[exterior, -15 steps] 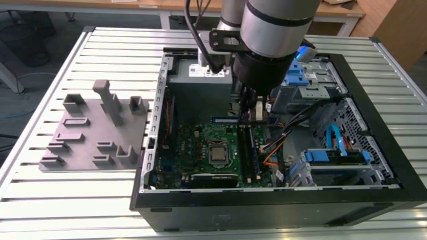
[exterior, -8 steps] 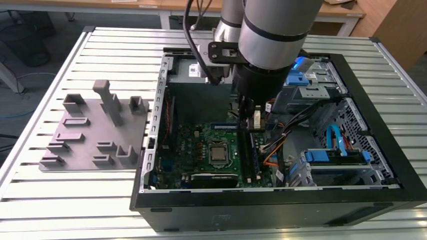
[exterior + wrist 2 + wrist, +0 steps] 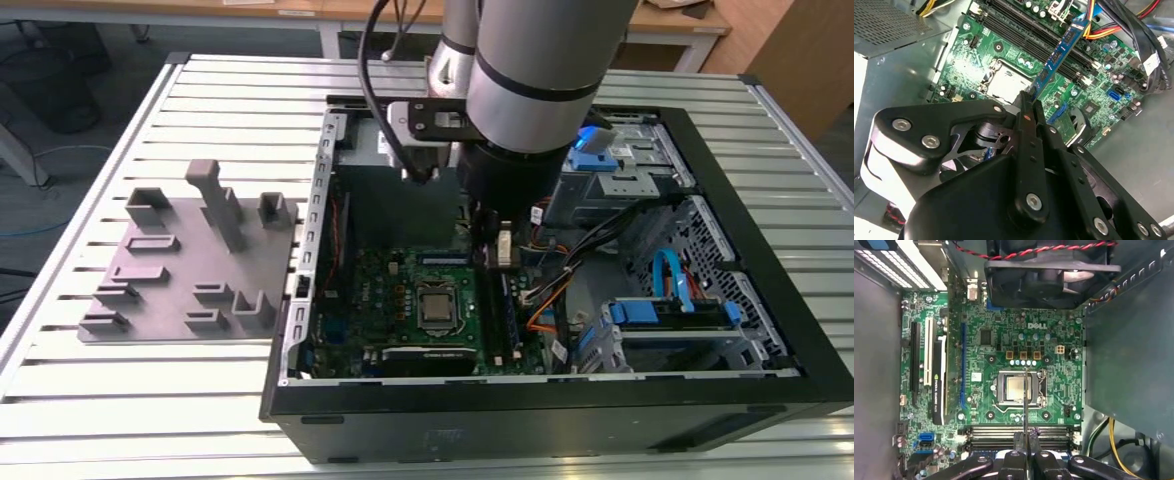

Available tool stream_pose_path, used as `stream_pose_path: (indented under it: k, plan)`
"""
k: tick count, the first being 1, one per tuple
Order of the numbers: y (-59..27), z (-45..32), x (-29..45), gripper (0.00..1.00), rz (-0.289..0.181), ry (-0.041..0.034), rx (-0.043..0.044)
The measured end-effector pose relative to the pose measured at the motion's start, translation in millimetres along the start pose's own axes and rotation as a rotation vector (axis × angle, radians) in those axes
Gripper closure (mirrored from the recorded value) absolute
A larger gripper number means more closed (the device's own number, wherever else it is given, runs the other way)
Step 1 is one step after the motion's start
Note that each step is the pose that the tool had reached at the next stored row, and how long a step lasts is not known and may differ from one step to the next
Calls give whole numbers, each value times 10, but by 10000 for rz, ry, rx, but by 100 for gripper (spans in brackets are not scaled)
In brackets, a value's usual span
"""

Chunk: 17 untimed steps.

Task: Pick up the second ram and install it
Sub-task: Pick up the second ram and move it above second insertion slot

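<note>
Slatted table (image 3: 174, 395), open case (image 3: 534, 405); second ram (image 3: 1056, 57) between jaws above motherboard (image 3: 1054, 335)

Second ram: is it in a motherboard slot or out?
Out. The gripper holds the ram between its fingers, and the ram crosses over the slots rather than sitting along one.

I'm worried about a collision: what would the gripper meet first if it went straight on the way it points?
Probably the memory slots on the motherboard: the gripper, shut on the second ram, points down at them, though depth is unclear.
</note>
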<state>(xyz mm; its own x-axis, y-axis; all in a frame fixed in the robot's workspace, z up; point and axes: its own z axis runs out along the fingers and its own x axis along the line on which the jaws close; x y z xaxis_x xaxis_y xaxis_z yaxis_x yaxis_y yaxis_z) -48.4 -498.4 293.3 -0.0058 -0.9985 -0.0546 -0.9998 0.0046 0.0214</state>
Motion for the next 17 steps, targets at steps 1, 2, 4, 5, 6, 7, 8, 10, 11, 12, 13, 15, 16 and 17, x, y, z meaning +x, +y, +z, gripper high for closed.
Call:
stream_pose_path:
  k: [1, 2, 4, 5, 6, 7, 8, 10, 11, 12, 13, 15, 16, 17]
  plan:
    - [0, 16, 1, 86, 0, 0, 0]
    - [0, 32, 2, 86, 0, 0, 0]
    - [-1, 64, 3, 86, 1, -1, 0]
    - [0, 77, 4, 86, 1, -1, 0]
    - [1, 89, 5, 86, 1, -1, 0]
    - [3, 98, 5, 86, 1, -1, 0]
    - [9, 107, 6, 86, 3, 0, 0]
    - [37, 121, 7, 86, 1, 0, 0]
    - [52, 129, 7, 86, 1, -1, 0]
    - [61, 140, 8, 86, 2, 0, 0]
    - [65, 155, 9, 86, 1, 0, 0]
    - [78, 237, 13, 86, -1, 0, 0]
    - [78, 237, 14, 86, 0, 2, -1]
    - [79, 237, 14, 86, 1, 2, -1]
